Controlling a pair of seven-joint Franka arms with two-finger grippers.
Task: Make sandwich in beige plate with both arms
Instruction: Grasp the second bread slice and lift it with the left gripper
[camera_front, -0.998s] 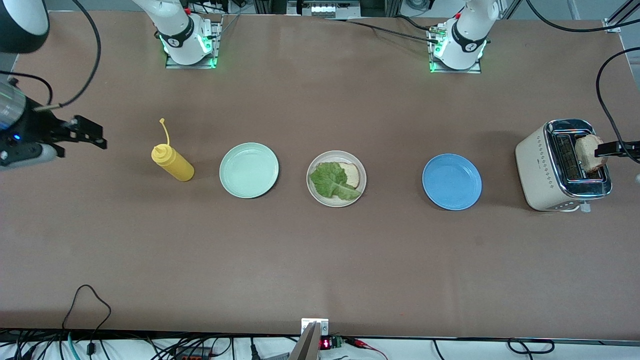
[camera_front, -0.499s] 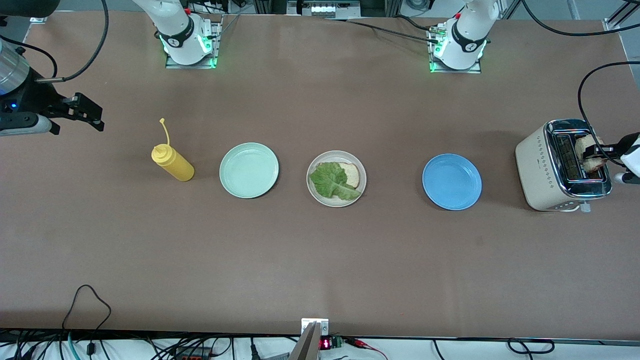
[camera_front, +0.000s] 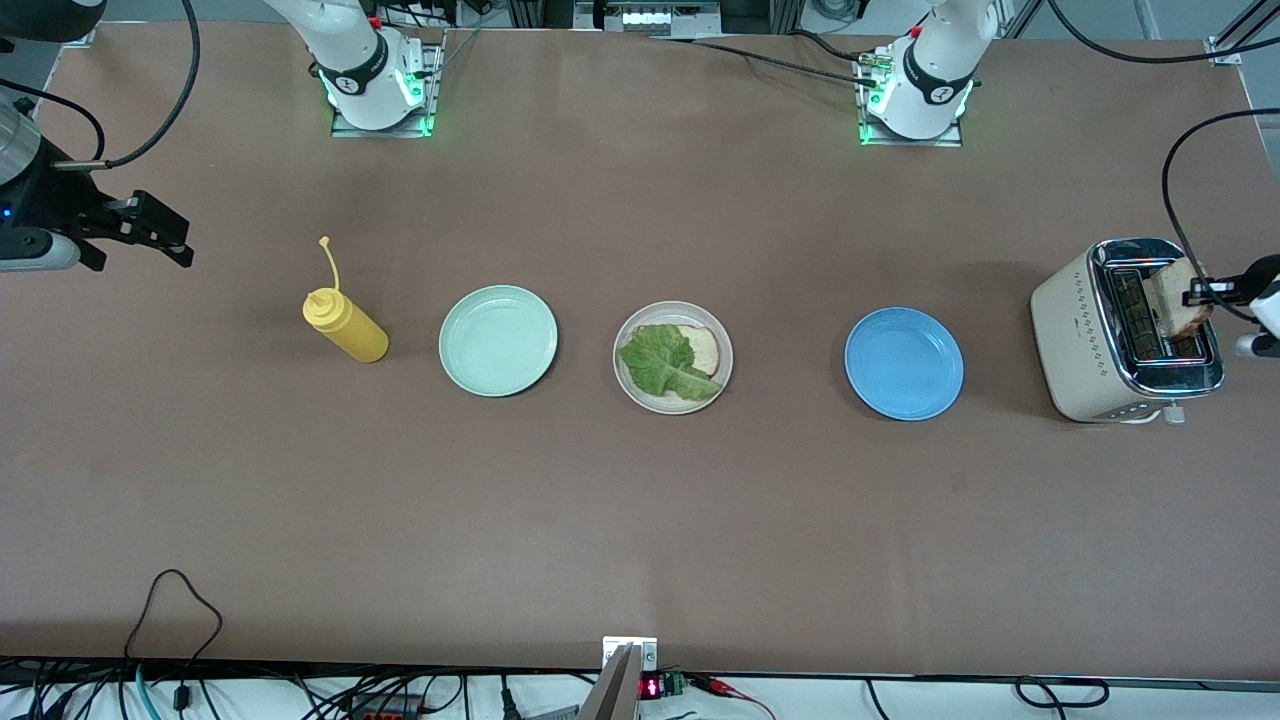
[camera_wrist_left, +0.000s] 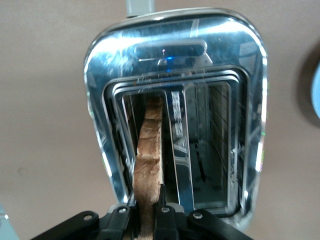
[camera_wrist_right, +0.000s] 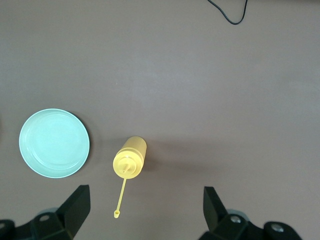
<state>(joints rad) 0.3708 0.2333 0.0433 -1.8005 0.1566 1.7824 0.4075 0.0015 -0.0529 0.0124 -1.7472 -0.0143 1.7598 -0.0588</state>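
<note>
Second toast slice (camera_wrist_left: 149, 150): stands on edge in one slot of the toaster (camera_front: 1120, 335), at the left arm's end of the worktop (camera_front: 640, 520). Left gripper (camera_wrist_left: 147, 220) is closed on its upper edge, one finger on each broad face, directly above the slot. In the left wrist view the slice runs lengthwise along the slot, so its long axis is in line with the slot and its broad faces are vertical, against the slot walls. In the front view the slice (camera_front: 1172, 300) shows above the toaster's chrome top, tilted a little; how much of it is clear of the slot I cannot tell. Beige plate (camera_front: 672, 357): mid-worktop, between the mint-green plate (camera_front: 497, 340) and the blue plate (camera_front: 903, 363). It holds the first toast slice (camera_front: 703, 349) lying flat with the lettuce leaf (camera_front: 662, 365) spread over most of it. Governing relation: the plate lies from the held slice toward the right arm's end, with the blue plate in between, well apart from the toaster; the left arm is plainly the nearer arm and has the grasp. Judgement: the slice must turn from on-edge to flat before it can lie on the lettuce. Right gripper (camera_front: 140, 228): fingers spread wide, holding nothing, over bare worktop at the right arm's end, near the yellow squeeze bottle (camera_wrist_right: 129, 157); this arm waits.
</note>
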